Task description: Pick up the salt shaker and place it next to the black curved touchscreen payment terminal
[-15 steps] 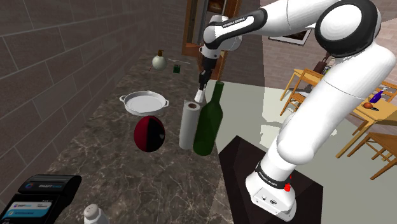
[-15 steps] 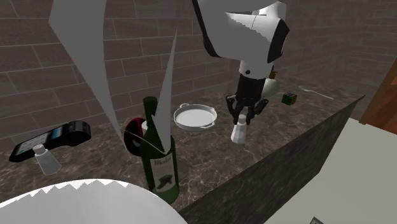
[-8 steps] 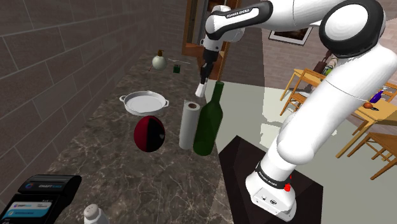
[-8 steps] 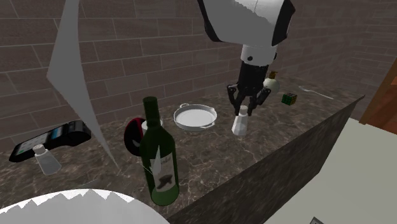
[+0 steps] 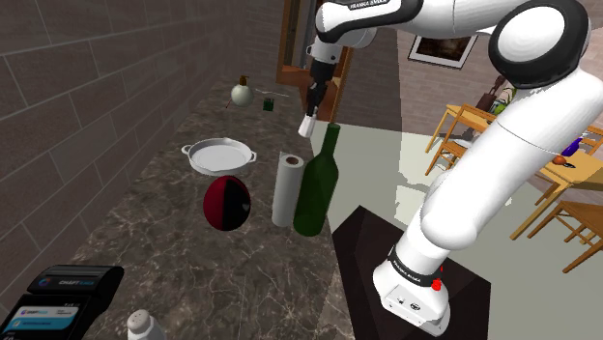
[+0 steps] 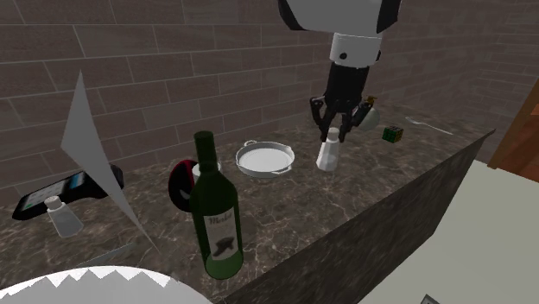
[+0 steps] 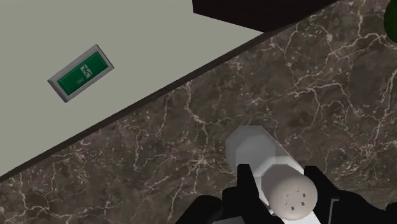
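Clenched round the salt shaker [image 6: 327, 156] near its cap with the gripper [image 6: 333, 136], aloft over the counter [image 6: 380, 192], upper right. Probably light, rigid, slick: worth pinching firmly. Well apart from the payment terminal [image 6: 65, 190], far left.

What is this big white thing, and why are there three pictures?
It is a white robot arm with a black two-finger gripper. One camera stands beside the robot, another looks across the counter toward the brick wall, the third sits on the hand itself. The fingers are shut on a white shaker, held above the dark marble counter. On it are a green bottle, a paper roll, a white pan, a red-and-black ball, a second shaker and a black payment terminal.
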{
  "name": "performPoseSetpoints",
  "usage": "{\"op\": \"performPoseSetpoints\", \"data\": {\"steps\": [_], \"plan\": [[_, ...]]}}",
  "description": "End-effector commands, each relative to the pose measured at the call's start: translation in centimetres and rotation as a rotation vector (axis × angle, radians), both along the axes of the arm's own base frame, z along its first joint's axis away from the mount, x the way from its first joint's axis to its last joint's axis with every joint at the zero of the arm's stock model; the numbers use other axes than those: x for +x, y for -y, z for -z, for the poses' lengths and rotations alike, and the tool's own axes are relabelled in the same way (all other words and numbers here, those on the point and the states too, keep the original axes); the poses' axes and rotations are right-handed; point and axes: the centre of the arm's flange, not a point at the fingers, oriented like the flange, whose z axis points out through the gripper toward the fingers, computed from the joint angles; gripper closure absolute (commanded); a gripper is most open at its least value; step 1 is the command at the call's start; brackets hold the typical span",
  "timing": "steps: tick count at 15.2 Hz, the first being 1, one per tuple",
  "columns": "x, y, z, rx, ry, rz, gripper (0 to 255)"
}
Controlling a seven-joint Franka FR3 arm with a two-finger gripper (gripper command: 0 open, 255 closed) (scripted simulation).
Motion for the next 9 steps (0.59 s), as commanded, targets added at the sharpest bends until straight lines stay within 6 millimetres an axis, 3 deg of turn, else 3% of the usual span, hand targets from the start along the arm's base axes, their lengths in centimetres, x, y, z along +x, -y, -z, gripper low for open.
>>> {"op": "performPoseSetpoints", "data": {"steps": [1,5,9], "plan": [[-0.1,0.0,-1.1,0.0,0.0,0.0,255],[-0.1,0.0,-2.8,0.0,0.0,0.0,255],[-1.8,-5.0,-2.8,0.0,0.0,0.0,255]]}}
